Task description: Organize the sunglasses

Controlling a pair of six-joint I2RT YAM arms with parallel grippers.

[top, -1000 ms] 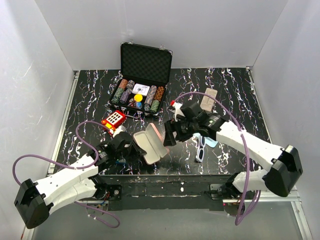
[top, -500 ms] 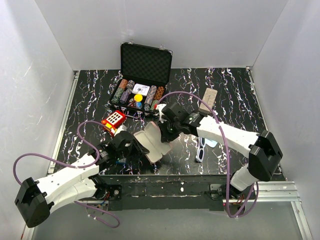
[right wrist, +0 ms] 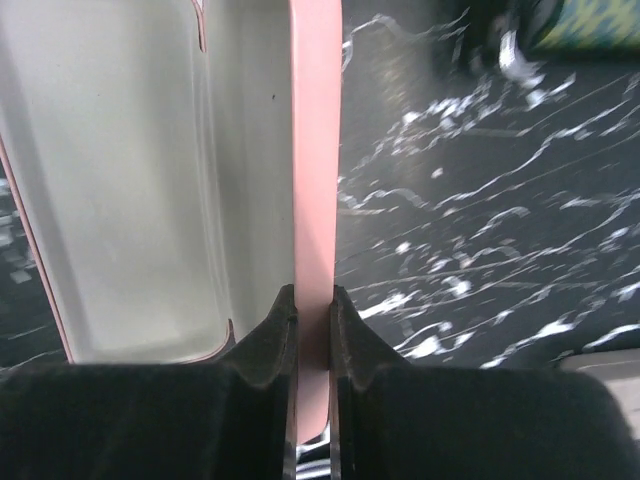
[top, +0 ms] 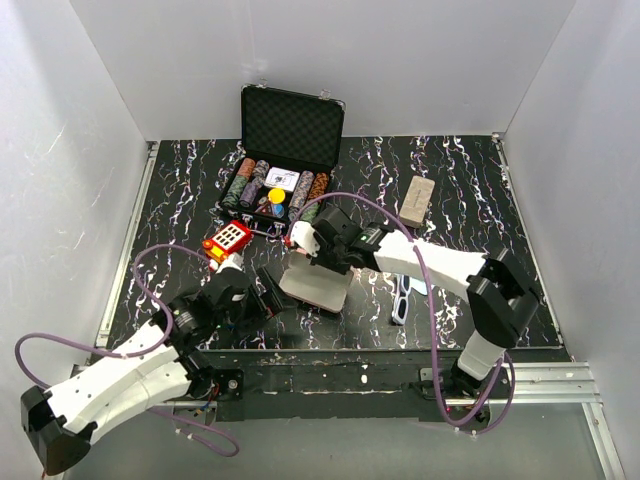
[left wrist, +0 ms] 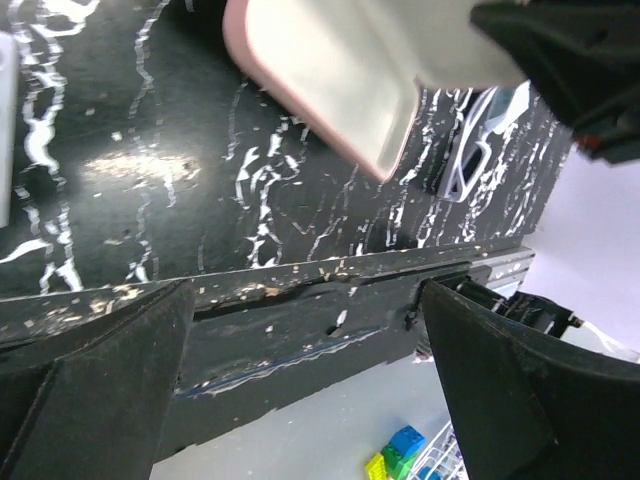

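The white-framed sunglasses [top: 402, 297] lie on the table to the right of the open pink case [top: 318, 285]; the left wrist view also catches the sunglasses [left wrist: 466, 165]. My right gripper [top: 308, 254] is shut on the case's pink wall [right wrist: 314, 200], with the pale lining [right wrist: 130, 180] to the left of its fingers. My left gripper [top: 266, 296] stands open just left of the case, apart from it. Nothing is between its fingers [left wrist: 95, 385], and the pink case [left wrist: 330, 80] lies beyond them.
A light blue cloth [top: 421, 287] lies under the sunglasses. A grey-brown case [top: 418, 200] lies at the back right. An open black case of poker chips [top: 283, 160] stands at the back, a red keypad toy [top: 226, 240] to its front left. The table's front edge [left wrist: 300, 300] runs close to my left gripper.
My left gripper has opened, let go of the pink case and drawn back left. My right gripper has moved left and shut on the case's wall. The case now lies flatter.
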